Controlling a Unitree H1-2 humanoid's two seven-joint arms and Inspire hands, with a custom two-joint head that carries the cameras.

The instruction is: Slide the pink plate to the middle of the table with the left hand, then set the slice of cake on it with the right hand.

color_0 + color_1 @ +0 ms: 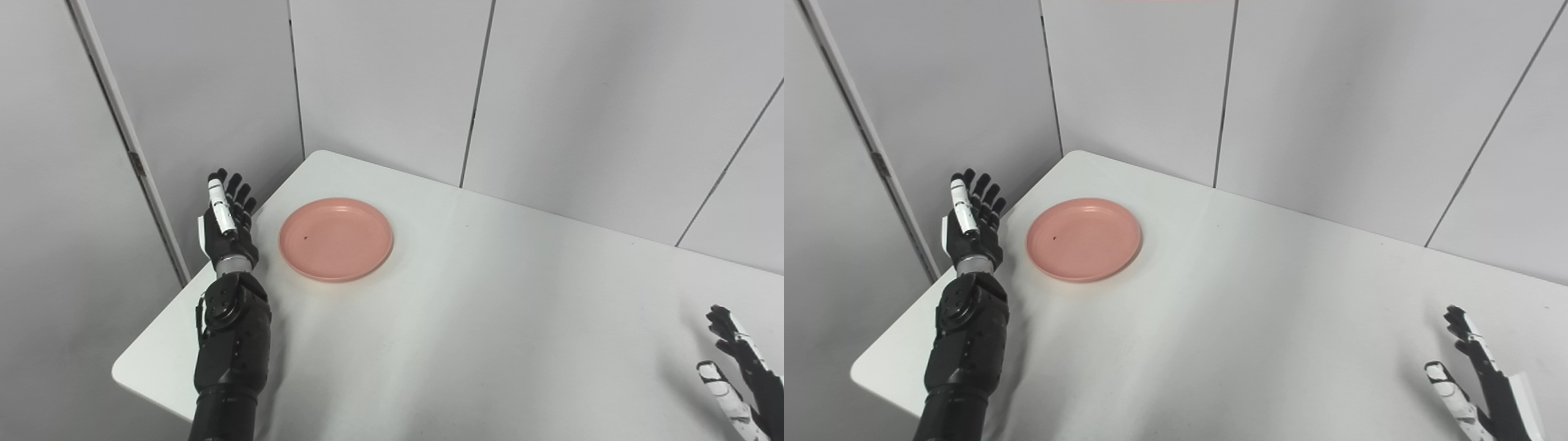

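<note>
My left hand: my left hand (225, 222) stands upright at the far left edge of the bench, fingers straight and a little apart, released, holding nothing.
Left hand contact: it is just beside the pink plate, on the plate's left, and I see a strip of bench between them, so it is not touching.
My right hand: my right hand (1476, 373) is at the near right corner, fingers spread and lifted, released, with nothing in it.
Right hand contact: it hangs over bare bench, well apart from the plate; whether it touches the surface I cannot tell.
Pink plate: the pink plate (335, 239) lies flat on the far left part of the bench, near the far left corner, with nothing on it but a small dark speck.
Bench: the white bench (465, 331) runs from the far left corner out to the right, with grey wall panels (1335, 104) behind it.
Left eye view alone: my right hand is cut by the right edge, so only part of it shows.
Right eye view alone: my right hand shows more fully, with the white side of its palm in sight.
Cake: no slice shows in either view.
Count: one plate, one bench, two hands.
</note>
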